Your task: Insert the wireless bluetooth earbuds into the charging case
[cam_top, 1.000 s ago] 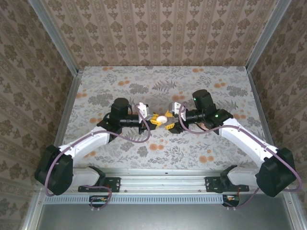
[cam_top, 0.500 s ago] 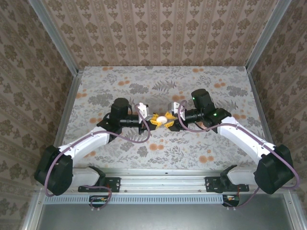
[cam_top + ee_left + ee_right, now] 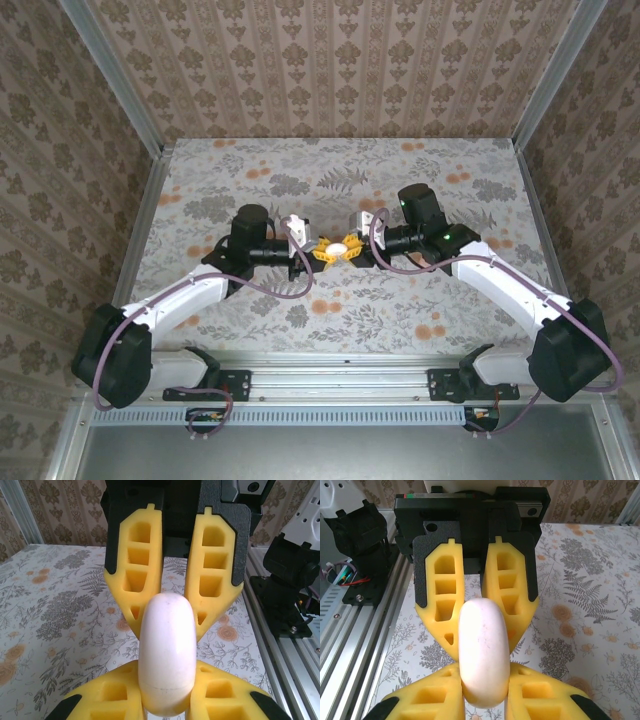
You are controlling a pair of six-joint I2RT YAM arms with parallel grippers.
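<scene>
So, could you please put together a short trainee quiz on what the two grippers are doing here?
1. True or false: the charging case has its lid standing open.
2. Which grips the case? A) the left gripper alone B) the right gripper alone C) both, from opposite ends.
3. What colour are the fingers?
Key: 1 false; 2 C; 3 yellow.

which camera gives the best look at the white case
Left wrist: the charging case looms large, and its thin seam line shows near the bottom. Right wrist shows it equally close, no seam visible. Top external shows a tiny white spot.
</scene>
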